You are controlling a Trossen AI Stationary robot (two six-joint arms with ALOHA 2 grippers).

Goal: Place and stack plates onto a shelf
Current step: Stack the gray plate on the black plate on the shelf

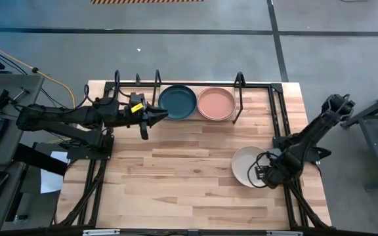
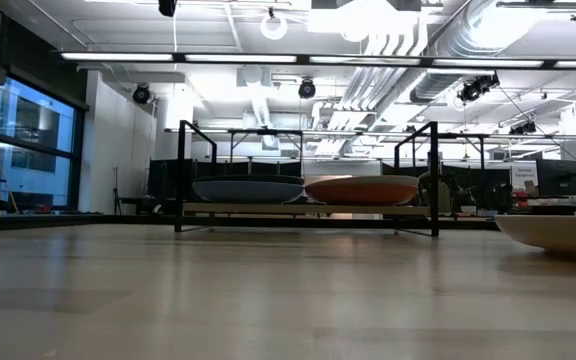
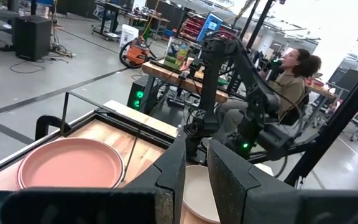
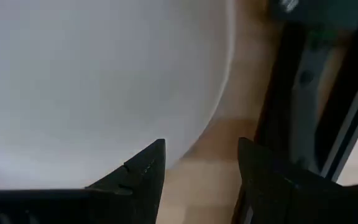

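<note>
On the shelf [image 1: 257, 102] at the table's far side, a blue plate [image 1: 178, 103] and a terracotta pink plate [image 1: 216, 103] rest side by side on their bases. The low view shows both, blue [image 2: 248, 190] and pink [image 2: 363, 189]. My left gripper [image 1: 163, 115] points level at the blue plate's left rim, its fingers a little apart with nothing between them; whether they touch the rim I cannot tell. A cream plate [image 1: 247, 166] lies on the table at the near right. My right gripper [image 4: 201, 163] points down, open, astride its right rim [image 4: 197, 134].
Black upright loops [image 1: 239, 80] stand along the shelf's far edge and on either side of the pair of plates. A black rail [image 1: 278, 134] runs along the table's right side, close to the cream plate. A person [image 3: 297, 68] sits beyond the table's right end. Bare wood [image 1: 176, 170] fills the table's middle and near part.
</note>
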